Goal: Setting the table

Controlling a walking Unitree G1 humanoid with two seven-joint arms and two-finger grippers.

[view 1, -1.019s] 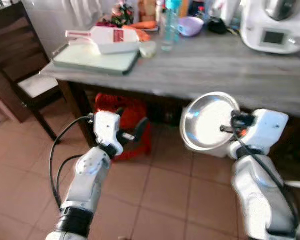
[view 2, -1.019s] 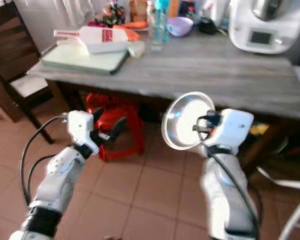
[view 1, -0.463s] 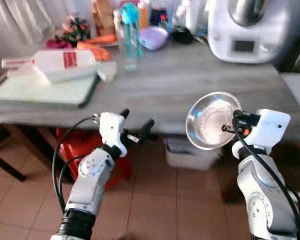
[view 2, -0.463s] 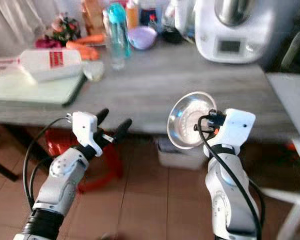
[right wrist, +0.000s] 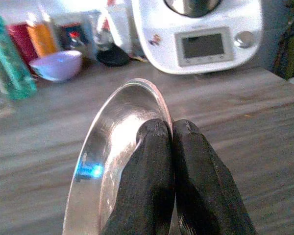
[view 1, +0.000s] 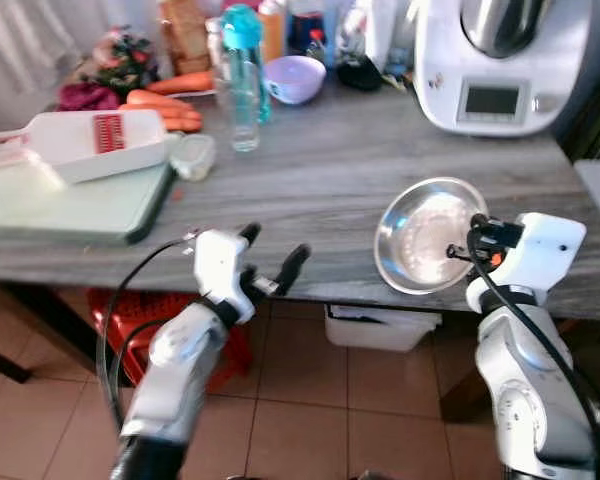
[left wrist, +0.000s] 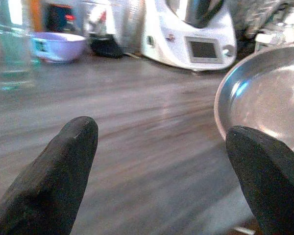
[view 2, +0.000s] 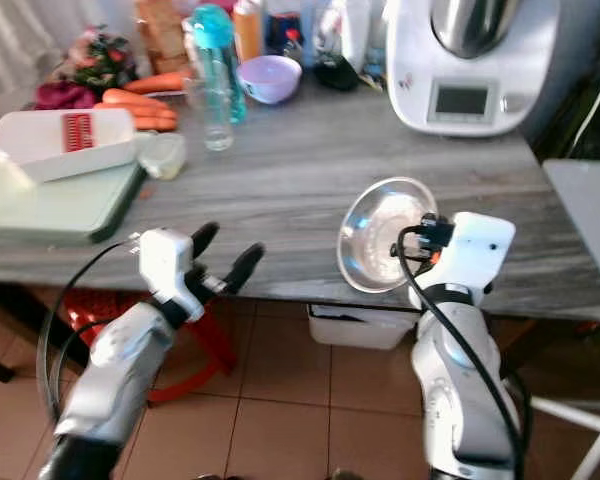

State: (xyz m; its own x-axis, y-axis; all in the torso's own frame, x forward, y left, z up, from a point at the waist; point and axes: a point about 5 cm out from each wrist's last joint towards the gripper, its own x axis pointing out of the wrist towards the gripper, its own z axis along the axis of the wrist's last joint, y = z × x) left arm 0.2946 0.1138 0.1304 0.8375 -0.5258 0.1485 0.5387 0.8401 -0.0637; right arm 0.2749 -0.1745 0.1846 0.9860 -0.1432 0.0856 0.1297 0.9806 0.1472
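Observation:
My right gripper [view 1: 467,248] is shut on the rim of a shiny steel plate [view 1: 420,237], held on edge above the front right part of the grey wooden table [view 1: 340,180]. In the right wrist view the plate [right wrist: 112,147] stands pinched between the two black fingers [right wrist: 157,186]. My left gripper [view 1: 272,258] is open and holds nothing, hovering at the table's front edge left of the plate. Its two fingertips [left wrist: 63,166] frame the tabletop in the left wrist view, with the plate [left wrist: 264,98] just beyond one of them.
At the back right stands a white kitchen machine [view 1: 495,60]. Along the back are a lilac bowl [view 1: 295,77], a teal bottle [view 1: 242,70], a glass and carrots [view 1: 165,105]. A green cutting board [view 1: 70,200] with a white slicer [view 1: 90,145] lies at the left. A red stool [view 1: 130,320] stands under the table.
The camera has moved closer and over the table, so the whole scene shifted. Both grippers now sit at the table's front edge, the right one still holding the plate.

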